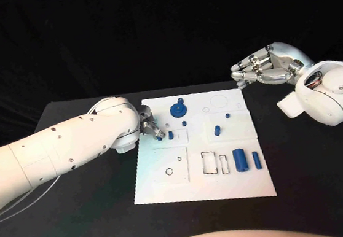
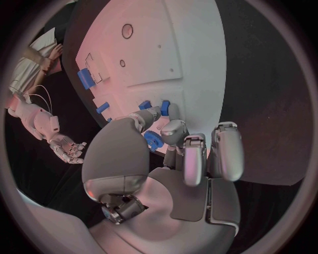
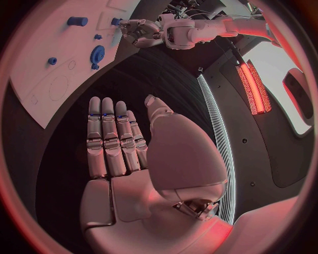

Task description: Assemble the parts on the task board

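Observation:
The white task board [image 1: 170, 184] lies mid-table. On it are a blue gear [image 1: 178, 112], small blue pegs [image 1: 216, 129] and two blue cylinders [image 1: 240, 159] near the right edge. My left hand [image 1: 149, 128] hovers over the board's left far part. Its thumb [image 2: 150, 114] and a finger reach toward two small blue parts [image 2: 144, 105]. The tips are apart with nothing between them, and a small blue part [image 2: 153, 140] shows beneath them. Whether the thumb touches a part I cannot tell. My right hand [image 1: 264, 70] is off the board's far right corner, fingers straight, holding nothing.
The black table [image 1: 84, 233] surrounds the board. Outlined slots [image 1: 210, 161] and a small round hole [image 1: 170, 171] mark the board's near half. A thin white cable [image 1: 25, 203] trails on the table under my left arm.

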